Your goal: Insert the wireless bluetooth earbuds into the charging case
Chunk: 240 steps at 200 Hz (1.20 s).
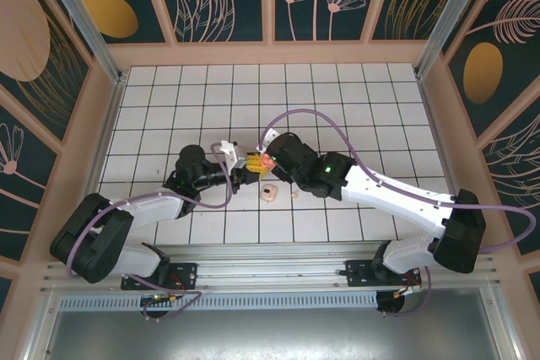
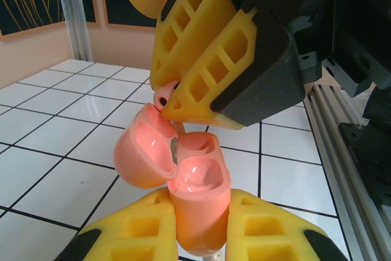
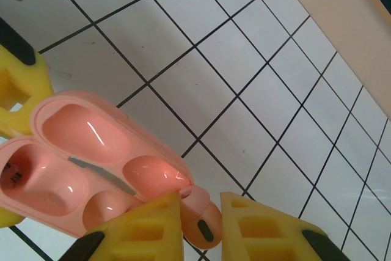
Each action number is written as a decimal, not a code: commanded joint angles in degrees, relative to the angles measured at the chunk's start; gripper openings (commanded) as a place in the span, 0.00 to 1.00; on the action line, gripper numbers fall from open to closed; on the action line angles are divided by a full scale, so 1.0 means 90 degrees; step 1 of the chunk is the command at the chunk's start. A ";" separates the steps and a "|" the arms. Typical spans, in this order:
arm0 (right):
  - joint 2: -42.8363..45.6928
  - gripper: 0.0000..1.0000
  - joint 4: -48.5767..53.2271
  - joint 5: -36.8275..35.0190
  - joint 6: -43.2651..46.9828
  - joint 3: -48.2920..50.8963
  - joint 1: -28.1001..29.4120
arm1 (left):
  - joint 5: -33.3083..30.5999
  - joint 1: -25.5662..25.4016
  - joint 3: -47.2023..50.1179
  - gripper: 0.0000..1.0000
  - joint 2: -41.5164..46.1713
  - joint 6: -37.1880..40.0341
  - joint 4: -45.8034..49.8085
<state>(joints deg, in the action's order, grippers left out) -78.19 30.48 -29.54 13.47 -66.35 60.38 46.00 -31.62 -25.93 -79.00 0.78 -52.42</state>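
A salmon-pink charging case (image 2: 195, 178) stands upright with its lid (image 2: 142, 157) swung open to the left, and my left gripper (image 2: 201, 203) is shut on its lower body. Both of its wells look vacant. My right gripper (image 3: 201, 205) is shut on a salmon-pink earbud (image 3: 204, 224), which is at the far end of the case's open lid. In the left wrist view that earbud (image 2: 162, 98) pokes out of the right gripper's yellow fingers (image 2: 201, 84) just above the case. In the top view both grippers (image 1: 251, 161) (image 1: 272, 158) meet at mid-table.
A cream pebble-shaped case (image 1: 269, 193) lies on the white tiles just in front of the grippers, with a tiny cream bud (image 1: 294, 195) to its right. Wooden walls (image 1: 101, 124) ring the tiled floor, and a metal rail (image 1: 278, 255) runs along the near edge.
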 commanded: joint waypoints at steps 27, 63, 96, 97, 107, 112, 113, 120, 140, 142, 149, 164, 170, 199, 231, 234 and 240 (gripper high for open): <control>-0.0024 0.18 0.0161 0.0020 -0.0077 -0.0157 0.0101 | -0.0105 -0.0024 -0.0132 0.06 0.0183 0.0231 -0.0061; 0.0112 0.18 0.0887 0.0869 -0.0611 -0.0203 -0.0663 | -0.1024 -0.0027 0.0191 0.06 0.0043 0.0498 -0.0088; 0.0033 0.19 0.1219 0.1937 -0.0717 -0.0070 -0.1585 | -0.1632 -0.0028 0.0358 0.06 0.0130 0.0466 0.0139; 0.0025 0.19 0.1211 0.1945 -0.0716 -0.0060 -0.1622 | -0.1658 -0.0025 0.0365 0.06 0.0133 0.0459 0.0145; -0.0091 0.19 0.1079 0.2192 -0.0704 0.0076 -0.1872 | -0.1870 -0.0030 0.0445 0.06 0.0206 0.0438 0.0192; -0.0178 0.19 0.1025 0.2342 -0.0688 0.0145 -0.1982 | -0.1962 -0.0028 0.0485 0.06 0.0258 0.0427 0.0217; -0.0198 0.19 0.1012 0.2363 -0.0692 0.0155 -0.2001 | -0.1984 -0.0025 0.0487 0.06 0.0265 0.0429 0.0228; -0.0354 0.19 0.0933 0.2504 -0.0687 0.0223 -0.2113 | -0.2123 -0.0031 0.0523 0.06 0.0331 0.0397 0.0276; -0.0924 0.19 0.0838 0.2687 -0.0682 0.0293 -0.2324 | -0.2259 -0.0031 0.0548 0.07 0.0474 0.0446 0.0478; -0.0976 0.19 0.0826 0.2694 -0.0678 0.0294 -0.2344 | -0.2259 -0.0037 0.0535 0.07 0.0481 0.0457 0.0501; -0.1187 0.19 0.0810 0.2780 -0.0669 0.0295 -0.2403 | -0.2269 -0.0029 0.0526 0.07 0.0505 0.0479 0.0562; -0.1602 0.19 0.0845 0.2968 -0.0586 0.0264 -0.2548 | -0.2286 -0.0031 0.0513 0.07 0.0543 0.0526 0.0600; -0.1759 0.19 0.0892 0.3037 -0.0561 0.0231 -0.2612 | -0.2286 -0.0032 0.0506 0.07 0.0555 0.0539 0.0605; -0.2383 0.19 0.1245 0.3351 -0.0445 0.0098 -0.2902 | -0.2263 -0.0030 0.0484 0.07 0.0607 0.0559 0.0620; -0.2923 0.19 0.1538 0.3620 -0.0283 -0.0063 -0.3032 | -0.2308 -0.0032 0.0489 0.06 0.0614 0.0560 0.0630; -0.2973 0.19 0.1544 0.3645 -0.0263 -0.0074 -0.3036 | -0.2308 -0.0032 0.0489 0.06 0.0614 0.0560 0.0630; -0.3046 0.19 0.1569 0.3689 -0.0231 -0.0096 -0.3044 | -0.2310 -0.0032 0.0489 0.06 0.0614 0.0573 0.0639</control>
<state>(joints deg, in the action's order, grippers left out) -103.00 41.06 0.16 9.37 -65.19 33.26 25.87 -31.62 -21.30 -74.50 4.91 -46.59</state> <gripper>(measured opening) 0.194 0.162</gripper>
